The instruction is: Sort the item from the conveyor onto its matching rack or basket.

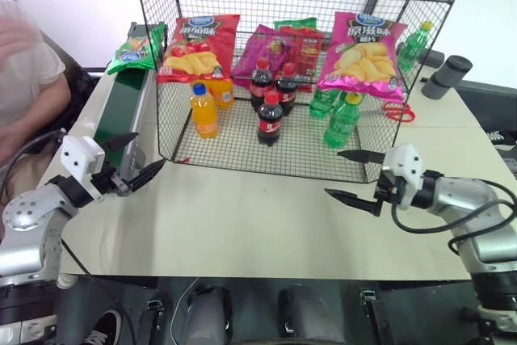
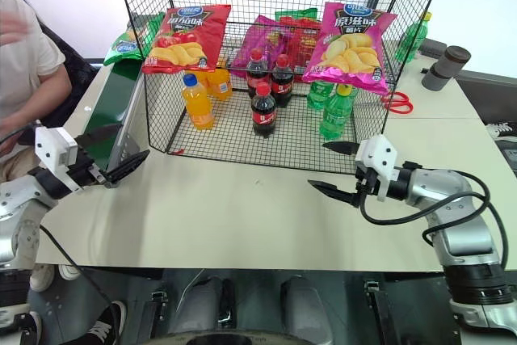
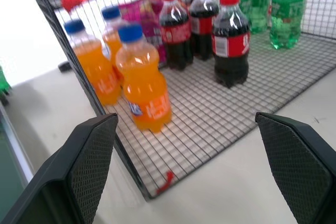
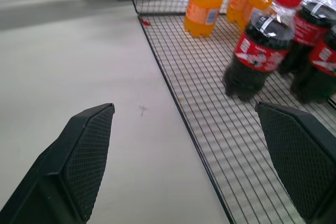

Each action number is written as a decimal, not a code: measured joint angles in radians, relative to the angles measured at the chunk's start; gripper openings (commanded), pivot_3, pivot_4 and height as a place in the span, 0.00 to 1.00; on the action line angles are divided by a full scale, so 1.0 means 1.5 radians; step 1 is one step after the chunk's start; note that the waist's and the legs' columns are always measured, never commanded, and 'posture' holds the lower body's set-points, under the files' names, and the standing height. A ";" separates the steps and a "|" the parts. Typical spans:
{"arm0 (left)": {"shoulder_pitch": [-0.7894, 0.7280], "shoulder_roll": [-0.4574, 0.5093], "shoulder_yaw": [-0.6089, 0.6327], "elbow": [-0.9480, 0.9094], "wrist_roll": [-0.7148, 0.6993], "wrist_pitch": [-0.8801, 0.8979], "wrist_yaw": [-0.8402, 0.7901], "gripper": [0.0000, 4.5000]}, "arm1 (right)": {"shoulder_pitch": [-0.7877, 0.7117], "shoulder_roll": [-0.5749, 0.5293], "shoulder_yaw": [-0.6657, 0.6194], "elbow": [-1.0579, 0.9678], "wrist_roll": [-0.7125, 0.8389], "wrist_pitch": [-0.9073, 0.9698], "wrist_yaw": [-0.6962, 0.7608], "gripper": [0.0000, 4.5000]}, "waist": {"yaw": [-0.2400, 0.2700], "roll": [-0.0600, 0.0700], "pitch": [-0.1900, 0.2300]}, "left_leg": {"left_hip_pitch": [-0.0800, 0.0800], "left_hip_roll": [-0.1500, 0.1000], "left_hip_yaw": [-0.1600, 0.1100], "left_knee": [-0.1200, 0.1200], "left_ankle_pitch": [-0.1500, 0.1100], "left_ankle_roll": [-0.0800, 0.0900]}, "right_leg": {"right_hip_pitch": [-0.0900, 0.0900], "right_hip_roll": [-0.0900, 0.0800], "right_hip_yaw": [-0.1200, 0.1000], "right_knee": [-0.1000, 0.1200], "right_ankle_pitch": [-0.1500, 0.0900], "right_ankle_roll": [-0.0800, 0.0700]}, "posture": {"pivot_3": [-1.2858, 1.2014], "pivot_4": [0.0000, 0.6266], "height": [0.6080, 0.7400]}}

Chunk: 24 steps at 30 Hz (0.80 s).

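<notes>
Green crisp bag [image 1: 136, 50] lies at the conveyor's [image 1: 121, 107] far end, left of the rack [image 1: 299, 70]. Head views show it — wrist views show bottles. Both arms reach forward; left gripper [image 1: 129, 159] and right gripper [image 1: 355, 175] angle inward — wide, empty.

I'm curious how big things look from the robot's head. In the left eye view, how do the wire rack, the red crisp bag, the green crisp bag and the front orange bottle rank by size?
1. Wire rack
2. Red crisp bag
3. Green crisp bag and front orange bottle: too alike to rank; the bag lies farther back, partly behind the rack.
</notes>
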 measured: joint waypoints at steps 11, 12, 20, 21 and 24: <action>0.087 -0.001 0.025 -0.005 0.048 -0.049 0.055 1.00 | -0.080 0.091 0.070 -0.005 0.002 0.046 -0.039 1.00 | -0.002 0.000 0.000 | 0.000 0.000 0.000 0.000 0.000 0.000 | 0.000 0.000 0.000 0.001 0.000 0.000 | 0.52 0.24 1.00; 0.109 0.001 0.035 -0.010 0.064 -0.070 0.058 1.00 | -0.089 0.103 0.079 -0.005 0.006 0.055 -0.038 1.00 | -0.004 0.000 0.000 | 0.000 0.001 0.001 0.000 0.000 0.000 | -0.001 0.000 0.000 0.000 0.000 0.000 | 0.52 0.24 1.00; 0.237 0.032 0.080 -0.028 0.196 -0.226 0.101 1.00 | -0.124 0.130 0.133 0.000 0.032 0.105 0.006 1.00 | 0.003 -0.001 -0.001 | 0.000 0.001 0.001 0.000 0.000 0.000 | -0.001 -0.003 -0.001 0.000 0.000 0.000 | 0.52 0.24 1.00; 0.247 0.038 0.089 -0.025 0.222 -0.248 0.116 1.00 | -0.126 0.132 0.139 0.000 0.035 0.106 0.011 1.00 | 0.000 -0.002 -0.001 | 0.000 0.001 0.001 0.000 0.000 0.000 | -0.001 -0.003 -0.001 0.000 0.000 -0.001 | 0.52 0.24 1.00; 0.288 0.081 0.125 0.000 0.336 -0.344 0.176 1.00 | -0.136 0.144 0.149 0.006 0.035 0.110 0.021 1.00 | -0.006 -0.002 -0.001 | 0.000 0.001 0.001 -0.001 0.000 0.000 | -0.001 -0.003 0.000 0.000 0.000 -0.001 | 0.52 0.24 1.00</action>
